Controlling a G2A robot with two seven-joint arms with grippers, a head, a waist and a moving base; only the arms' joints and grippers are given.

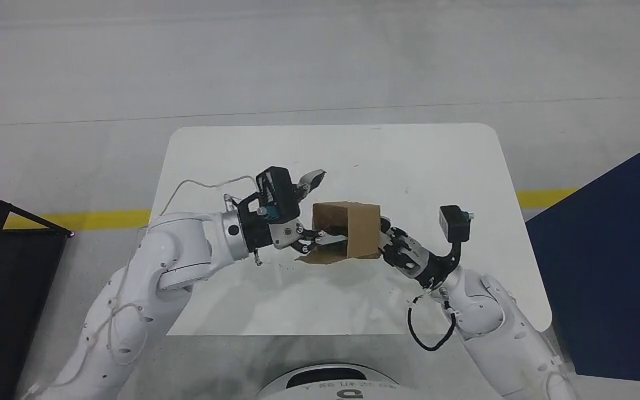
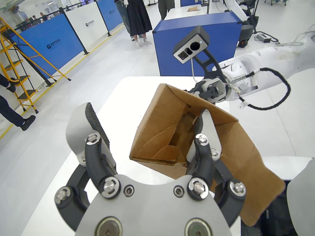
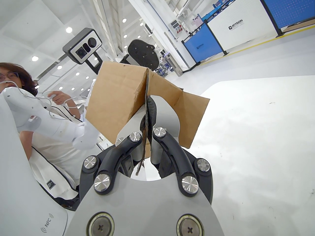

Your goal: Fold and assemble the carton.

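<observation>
A brown cardboard carton (image 1: 347, 228) is held just above the middle of the white table (image 1: 420, 160), lying on its side with one open end toward the left arm. My right gripper (image 1: 386, 243) is shut on the edge of the carton's right end. My left gripper (image 2: 145, 126) is open at the carton's open end (image 2: 169, 133). One of its fingers (image 2: 199, 128) is inside the carton and the other finger (image 2: 92, 121) stands outside it. A loose flap (image 2: 248, 173) hangs down at the near side. Inner flaps are partly folded in.
A blue cabinet (image 1: 592, 250) stands off the table's right side and a dark frame (image 1: 22, 235) off its left. The table's far half and right part are bare white surface. The right arm's black cable (image 1: 428, 335) loops near the front edge.
</observation>
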